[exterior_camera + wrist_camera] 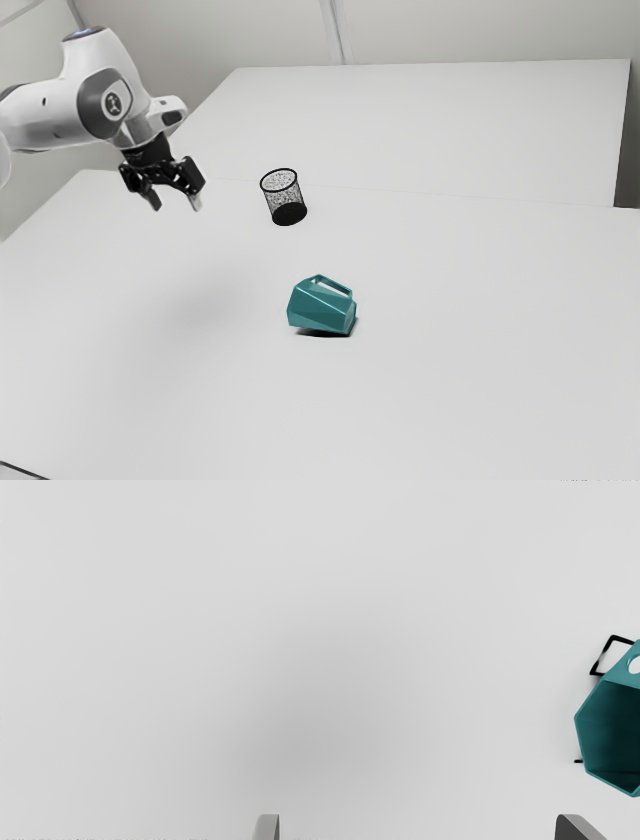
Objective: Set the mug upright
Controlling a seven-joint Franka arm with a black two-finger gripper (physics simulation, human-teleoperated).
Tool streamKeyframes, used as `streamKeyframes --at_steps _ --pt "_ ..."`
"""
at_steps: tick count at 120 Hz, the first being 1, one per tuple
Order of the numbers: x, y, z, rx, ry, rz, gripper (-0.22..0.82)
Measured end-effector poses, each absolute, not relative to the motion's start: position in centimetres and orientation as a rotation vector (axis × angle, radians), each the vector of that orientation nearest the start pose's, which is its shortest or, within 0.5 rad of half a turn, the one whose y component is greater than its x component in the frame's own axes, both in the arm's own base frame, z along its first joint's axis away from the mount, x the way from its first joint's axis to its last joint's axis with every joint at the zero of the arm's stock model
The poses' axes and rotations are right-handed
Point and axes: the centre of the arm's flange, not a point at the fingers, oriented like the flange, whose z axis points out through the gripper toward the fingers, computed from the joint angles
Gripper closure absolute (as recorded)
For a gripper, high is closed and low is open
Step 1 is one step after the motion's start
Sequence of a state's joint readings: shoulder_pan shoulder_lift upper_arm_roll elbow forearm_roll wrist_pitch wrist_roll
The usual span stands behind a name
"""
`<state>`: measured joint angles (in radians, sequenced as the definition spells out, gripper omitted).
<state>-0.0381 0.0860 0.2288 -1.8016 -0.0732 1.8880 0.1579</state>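
Pincer open, exterior view's upper left! Looks like the approach; mug on its side, wants reaching and gripping.

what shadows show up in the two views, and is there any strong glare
Exterior view: a soft grey patch on the table below the gripper, a thin dark shadow along the underside of the mug; wrist view: a broad, soft-edged grey patch mid-picture, the mug's inside in deep shade; no strong glare in either.
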Motion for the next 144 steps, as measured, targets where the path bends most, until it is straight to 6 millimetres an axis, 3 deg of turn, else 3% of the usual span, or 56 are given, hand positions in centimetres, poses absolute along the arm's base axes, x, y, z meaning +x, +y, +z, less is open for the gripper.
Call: streamKeyframes --at_steps 16,52,68,104,144 --pt "57.5 10.1 48.3 -3.246 -0.13 -0.003 0.0" --pt "57.1 7.3 38.8 -3.545 -0.353 0.201 0.0" --pt "57.5 5.8 36.1 -3.631 -0.376 0.26 0.0" --pt "56.8 3.6 33.1 -3.757 -0.328 0.323 0.0" --pt "57.6 0.8 31.1 -3.849 -0.074 0.323 0.0"
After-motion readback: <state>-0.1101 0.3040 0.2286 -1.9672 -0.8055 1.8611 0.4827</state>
